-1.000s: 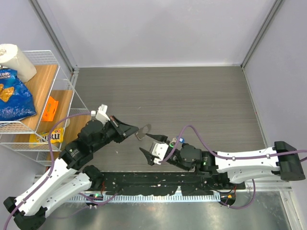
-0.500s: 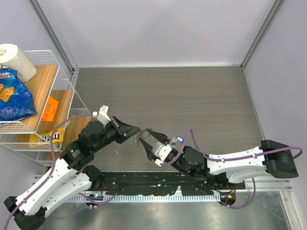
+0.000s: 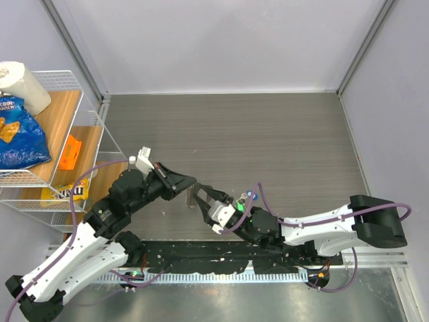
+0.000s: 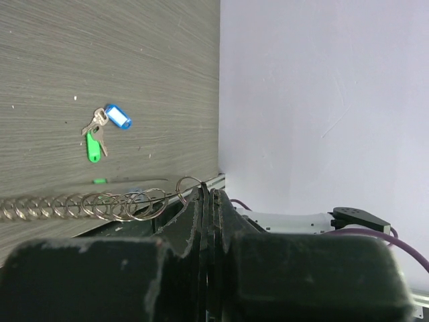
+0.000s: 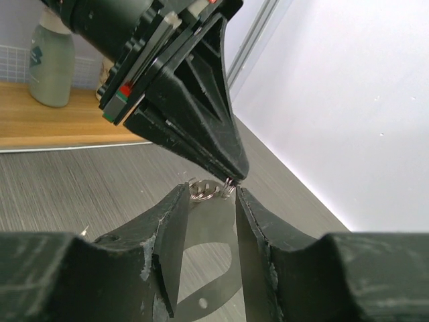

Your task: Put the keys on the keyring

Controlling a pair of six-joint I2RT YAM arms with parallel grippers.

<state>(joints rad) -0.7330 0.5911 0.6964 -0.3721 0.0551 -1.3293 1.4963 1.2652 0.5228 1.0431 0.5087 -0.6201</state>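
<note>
The keyring, a thin silver ring on a chain with a grey strap, hangs pinched at the ring by the left fingers. The right fingers stand apart either side of the strap; whether they touch it is unclear. The keys, green- and blue-headed, lie on the table.

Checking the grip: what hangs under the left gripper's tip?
The keyring, pinched in the left gripper; its strap hangs between the right gripper's jaws. Whether they touch it is unclear. The strap's lower end is hidden behind that gripper.
</note>
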